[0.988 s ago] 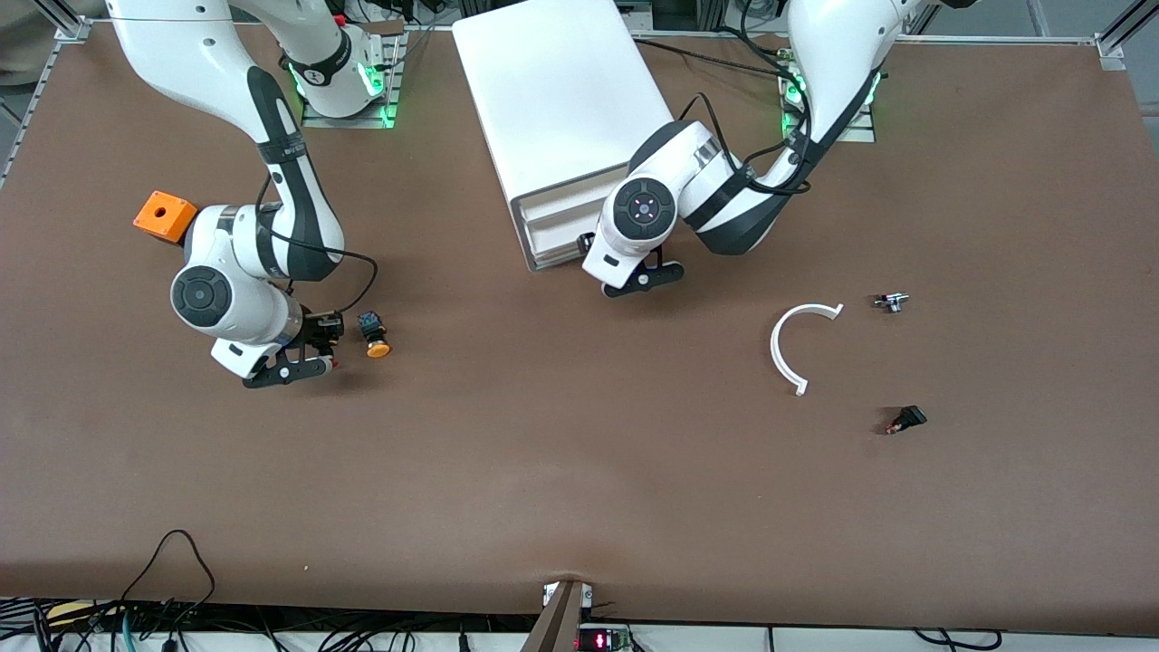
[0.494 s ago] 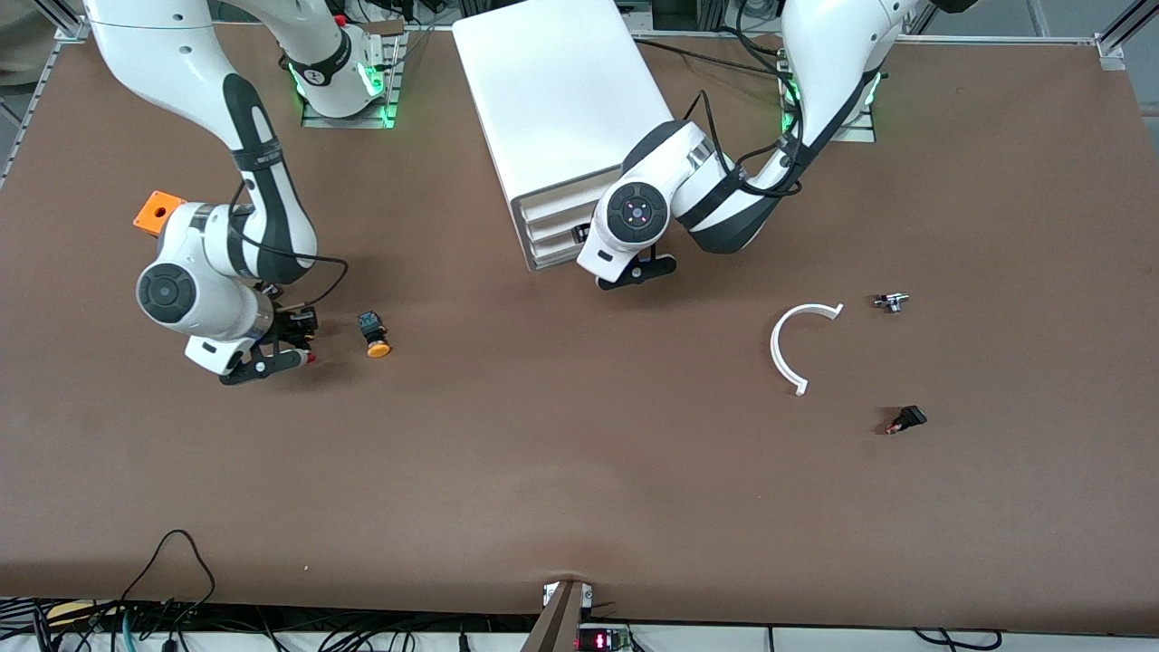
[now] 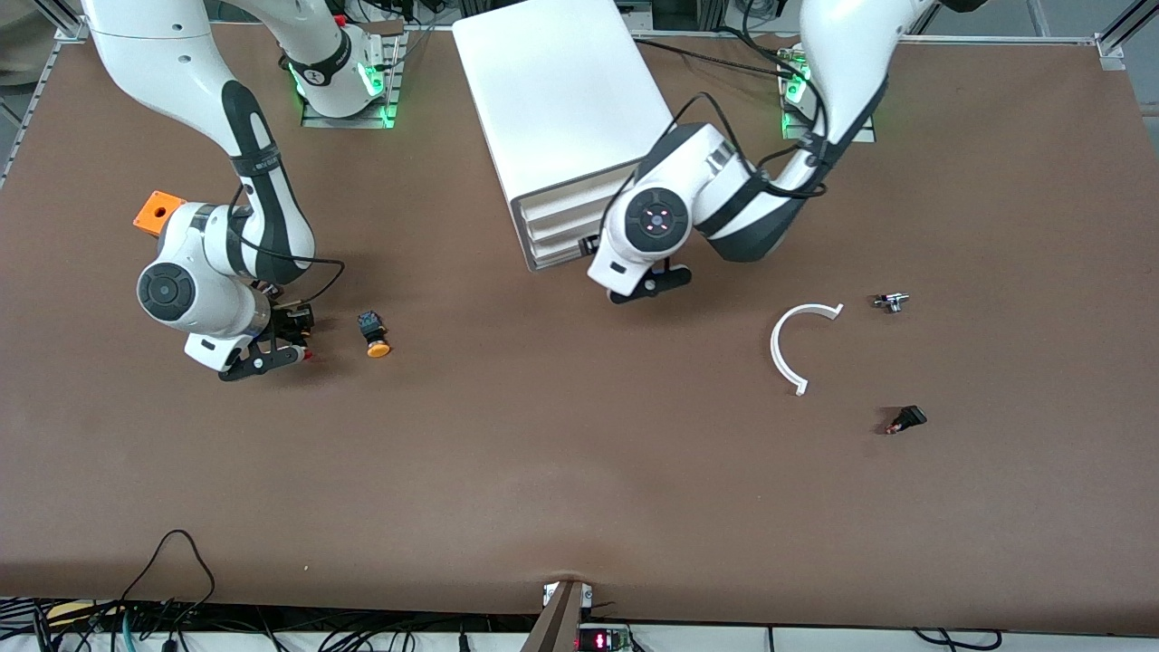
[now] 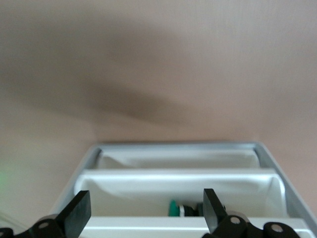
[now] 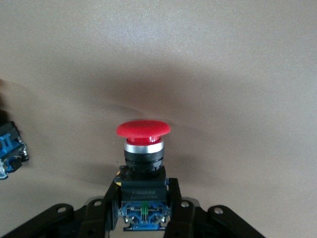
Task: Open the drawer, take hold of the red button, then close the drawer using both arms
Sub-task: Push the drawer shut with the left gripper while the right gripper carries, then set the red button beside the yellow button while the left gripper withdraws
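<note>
Since a second earlier your left gripper (image 3: 645,282) had hovered by the drawers and eased back, fingers spread empty, while your right gripper (image 5: 142,213) clenched the red button (image 5: 143,148) over the table near the orange-capped button (image 3: 372,333).

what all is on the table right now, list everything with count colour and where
cabinet: 1, white, middle of the table near the arms' bases
drawers: 3, white, in the cabinet's front
red button: 1, red cap, black-and-blue body, in the right gripper
orange button: 1, orange cap, on the table beside the right gripper
cube: 1, orange with a hole, toward the right arm's end
curved piece: 1, white, toward the left arm's end
small metal part: 1, silvery, beside the curved piece
small dark part: 1, black, nearer the front camera than the metal part
right gripper: shut on the red button
left gripper: open, in front of the drawers
</note>
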Robot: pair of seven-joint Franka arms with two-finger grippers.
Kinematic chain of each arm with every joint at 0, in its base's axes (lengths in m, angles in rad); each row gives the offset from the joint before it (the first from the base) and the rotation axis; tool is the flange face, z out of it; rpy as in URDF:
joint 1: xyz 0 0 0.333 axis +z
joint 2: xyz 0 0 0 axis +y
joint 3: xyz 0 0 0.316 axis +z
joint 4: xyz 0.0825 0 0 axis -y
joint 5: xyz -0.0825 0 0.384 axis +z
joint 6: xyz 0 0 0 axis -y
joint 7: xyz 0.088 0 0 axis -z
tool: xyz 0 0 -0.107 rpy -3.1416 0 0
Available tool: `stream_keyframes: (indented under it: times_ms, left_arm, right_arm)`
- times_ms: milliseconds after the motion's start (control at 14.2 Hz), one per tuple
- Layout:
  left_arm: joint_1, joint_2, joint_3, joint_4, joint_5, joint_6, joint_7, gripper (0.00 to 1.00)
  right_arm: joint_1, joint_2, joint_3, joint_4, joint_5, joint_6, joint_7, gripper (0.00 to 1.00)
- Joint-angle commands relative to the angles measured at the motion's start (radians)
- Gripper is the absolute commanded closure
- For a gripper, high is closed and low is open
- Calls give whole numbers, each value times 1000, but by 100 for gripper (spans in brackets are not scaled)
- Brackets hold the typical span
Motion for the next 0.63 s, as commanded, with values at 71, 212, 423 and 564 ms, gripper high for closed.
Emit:
stream_keyframes:
  times_ms: [71, 212, 423, 564]
  left_arm:
    - [77, -29, 2, 82, 102, -100, 142, 0]
    - [100, -46, 2, 81, 211, -117, 237, 0]
    - [142, -46, 4, 79, 328, -126, 376, 0]
    - [178, -46, 2, 84, 412, -122, 463, 0]
  right_arm:
    - [0, -12, 3, -11, 23, 17, -21, 51]
    - [0, -21, 5, -3, 22, 12, -30, 0]
    - [0, -39, 5, 41, 22, 3, -30, 0]
    - [3, -70, 5, 82, 22, -33, -30, 0]
